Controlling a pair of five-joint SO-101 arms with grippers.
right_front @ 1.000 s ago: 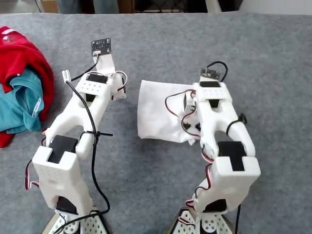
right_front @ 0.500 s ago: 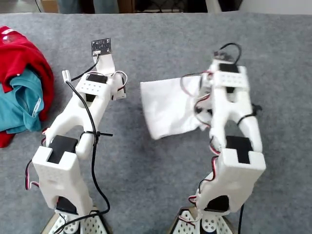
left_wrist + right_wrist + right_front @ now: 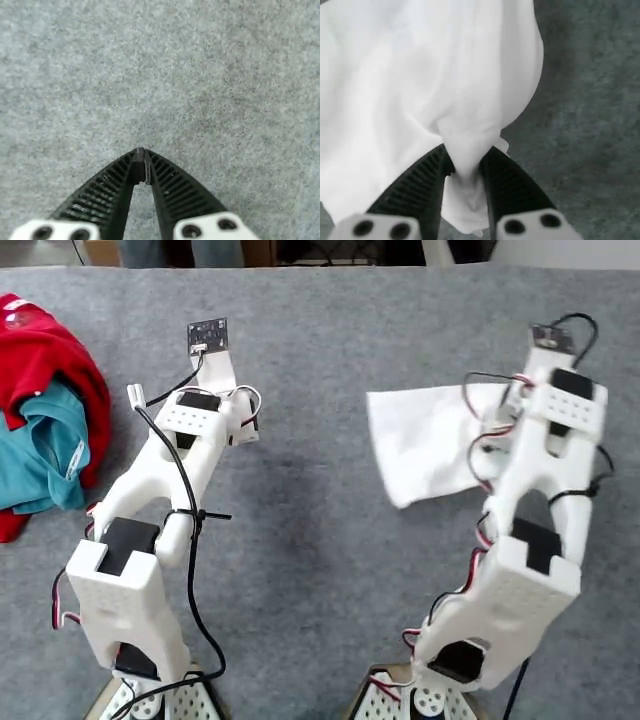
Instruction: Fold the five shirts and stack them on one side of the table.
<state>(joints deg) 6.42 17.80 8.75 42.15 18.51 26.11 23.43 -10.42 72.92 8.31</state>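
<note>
Right gripper (image 3: 466, 156) is clamping white shirt (image 3: 425, 445), upper right of high view. Left gripper (image 3: 140, 154) is sitting closed, empty, over grey table (image 3: 330, 330). Red shirt (image 3: 45, 350) and teal shirt (image 3: 45, 455) are lying far left.

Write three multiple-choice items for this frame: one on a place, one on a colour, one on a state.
1. In the high view, where do the red shirt and teal shirt lie?
A. At the left edge of the table
B. Between the two arms
C. Under the right arm

2. What colour is the held shirt in the right hand?
A. Red
B. White
C. Teal

3. How is the left hand?
A. Shut on nothing, over bare table
B. Shut on a shirt
C. Wide open

Key: 1 A, the pile sits at the left edge of the high view. 2 B, white cloth bunches between its fingers. 3 A, its fingertips meet over grey surface.
</note>
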